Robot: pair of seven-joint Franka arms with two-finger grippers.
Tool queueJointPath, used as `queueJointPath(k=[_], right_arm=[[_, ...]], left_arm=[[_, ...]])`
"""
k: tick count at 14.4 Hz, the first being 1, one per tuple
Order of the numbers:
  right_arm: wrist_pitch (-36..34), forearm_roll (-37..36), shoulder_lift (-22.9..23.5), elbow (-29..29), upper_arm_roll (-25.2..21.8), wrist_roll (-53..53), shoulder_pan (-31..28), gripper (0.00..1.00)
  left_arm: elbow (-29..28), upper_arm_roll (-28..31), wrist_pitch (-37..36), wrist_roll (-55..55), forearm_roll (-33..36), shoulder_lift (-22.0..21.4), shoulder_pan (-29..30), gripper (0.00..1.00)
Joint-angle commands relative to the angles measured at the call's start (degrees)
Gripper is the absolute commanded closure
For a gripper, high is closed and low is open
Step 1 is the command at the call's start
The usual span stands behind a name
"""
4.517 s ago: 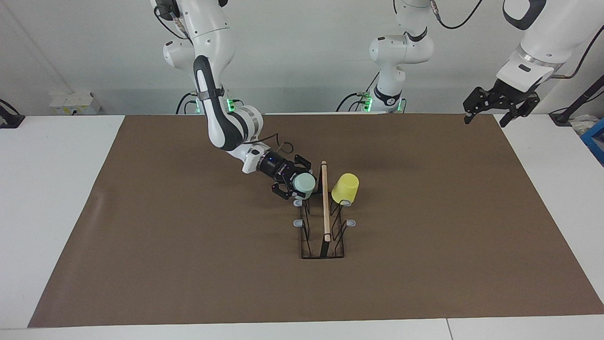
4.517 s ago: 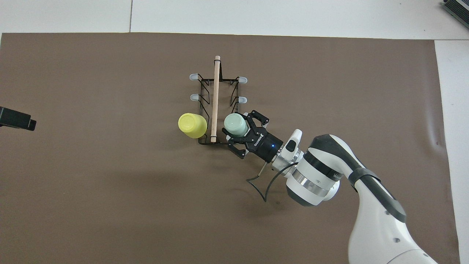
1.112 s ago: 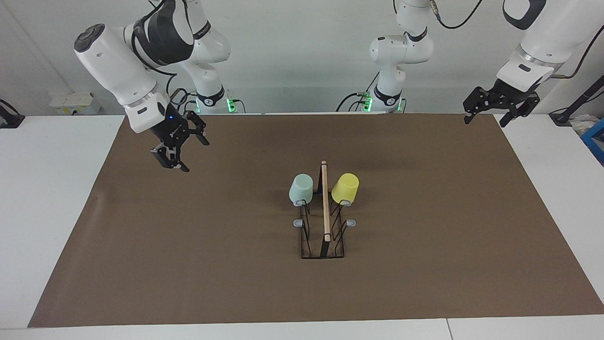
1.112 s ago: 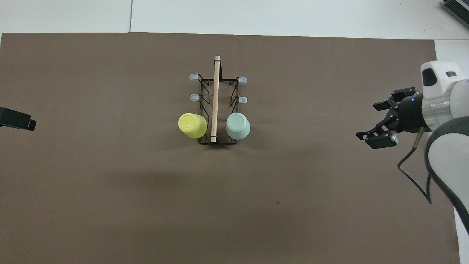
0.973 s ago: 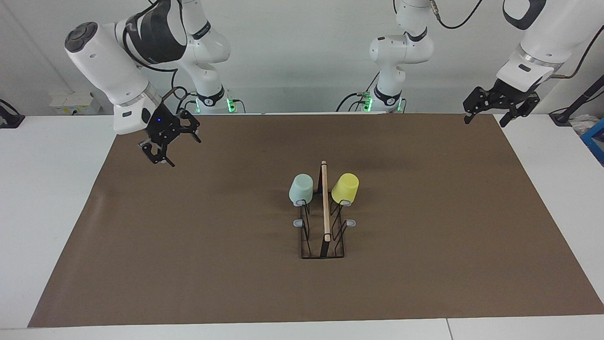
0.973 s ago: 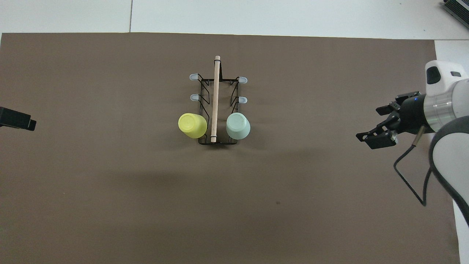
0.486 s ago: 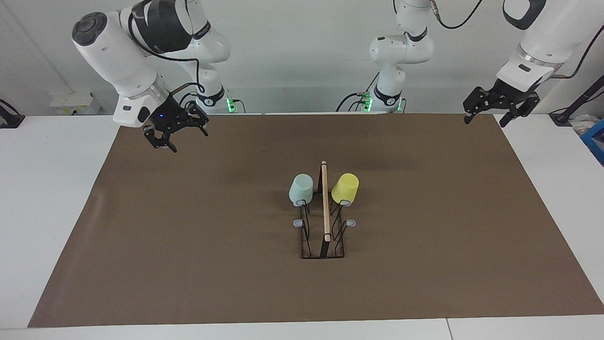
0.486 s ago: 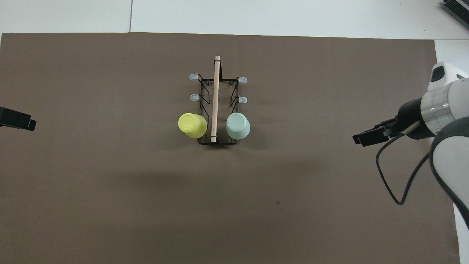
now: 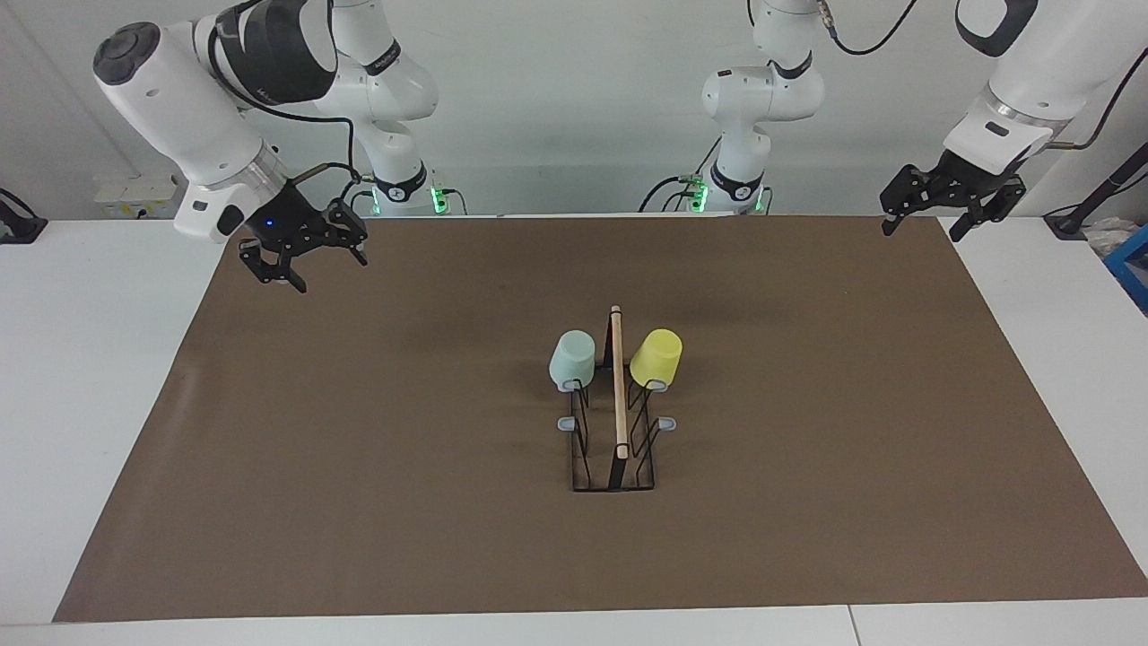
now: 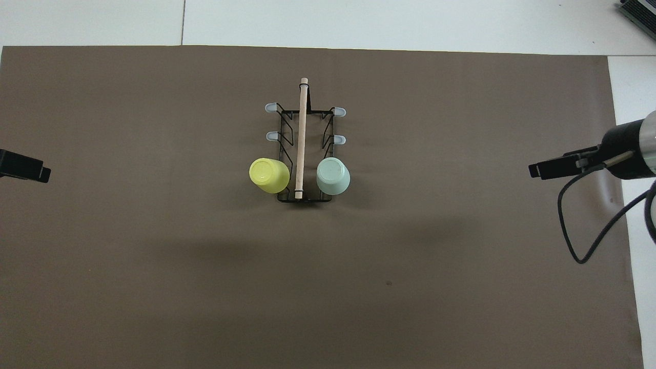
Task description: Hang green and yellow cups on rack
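The black wire rack [image 9: 617, 449] [image 10: 302, 154] with a wooden bar handle stands mid-mat. The mint green cup [image 9: 572, 358] [image 10: 333, 175] hangs upside down on the prong nearest the robots, on the side toward the right arm's end. The yellow cup [image 9: 656, 357] [image 10: 268, 175] hangs on the matching prong toward the left arm's end. My right gripper [image 9: 301, 253] [image 10: 558, 168] is open and empty, raised over the mat's corner at the right arm's end. My left gripper [image 9: 929, 218] [image 10: 23, 169] is open and empty, waiting over the mat's corner at the left arm's end.
A brown mat [image 9: 359, 467] covers most of the white table [image 9: 90, 377]. Four grey-tipped prongs of the rack stand free. A blue bin [image 9: 1132, 265] sits at the table's edge at the left arm's end.
My right gripper let go of the green cup, left it hanging on the rack, and drew back and up toward the right arm's end. The left arm has not moved.
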Motion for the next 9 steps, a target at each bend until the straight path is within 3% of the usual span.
queueJointPath(k=[1,5,9], right_arm=[[-1.5,-6.3,2.7,4.8,0.9,10.2,2.2,0.0],[-2.4,-8.1,2.7,4.9,0.9,13.0,2.7,0.0],[-1.7,-7.5,3.1,5.3,1.1,22.8,5.0,0.0]], left_arm=[[-1.5,-0.2,-0.3,-0.7,-0.1,-1.4,0.1,0.0],[-1.5,-0.2,-0.3,-0.7,-0.1,-1.4,0.1,0.0],[-1.4,-0.2,-0.3,-0.7,-0.1,-1.4,0.0,0.0]])
